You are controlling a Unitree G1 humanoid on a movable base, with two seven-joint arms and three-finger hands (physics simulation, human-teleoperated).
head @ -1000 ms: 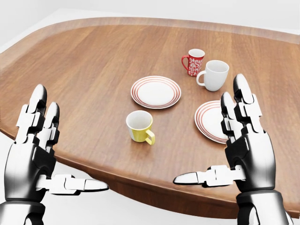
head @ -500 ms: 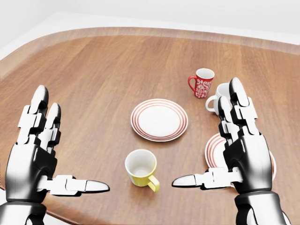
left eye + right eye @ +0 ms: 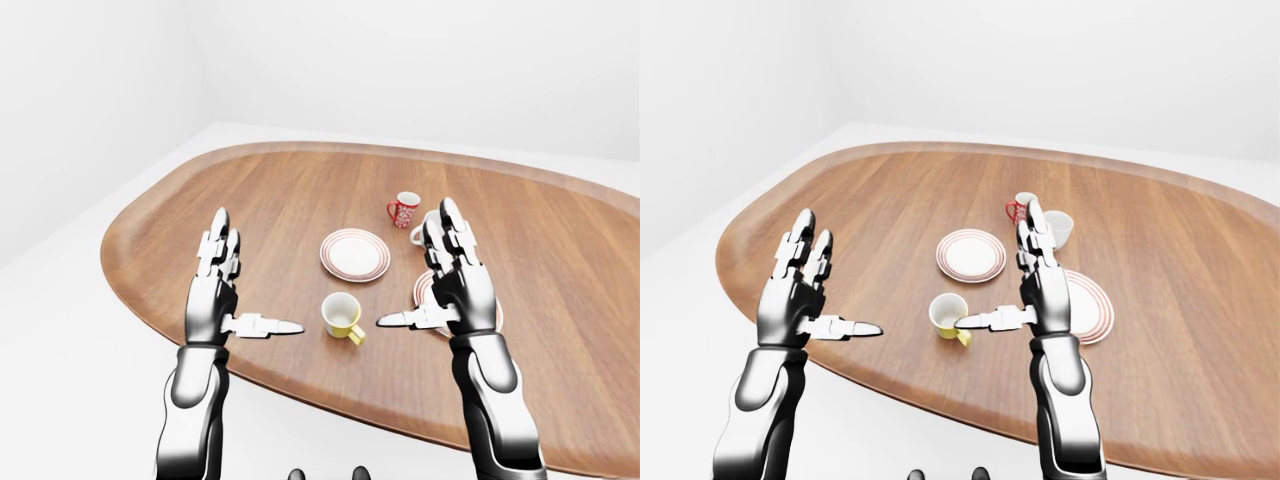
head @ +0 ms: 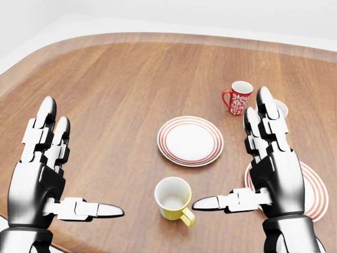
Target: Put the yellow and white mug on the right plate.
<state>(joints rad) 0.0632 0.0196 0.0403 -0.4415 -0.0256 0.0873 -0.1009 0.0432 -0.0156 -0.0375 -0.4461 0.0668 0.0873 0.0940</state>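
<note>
Since a second ago our camera rolled closer; yellow and white mug (image 4: 173, 199) sits on the counter (image 4: 116, 89) between our spread left hand (image 4: 45, 179) and right hand (image 4: 263, 174), in front of the left plate.

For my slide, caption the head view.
Open hands flank the yellow and white mug; right plate waits.

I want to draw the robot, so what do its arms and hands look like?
Both arms are shiny white with dark black parts. The left hand and right hand each have several slim fingers and a thumb made of white segments with black gaps and rounded, pointed tips. The forearms are white shells with black parts. No cables, sleeves or markings show.
</note>
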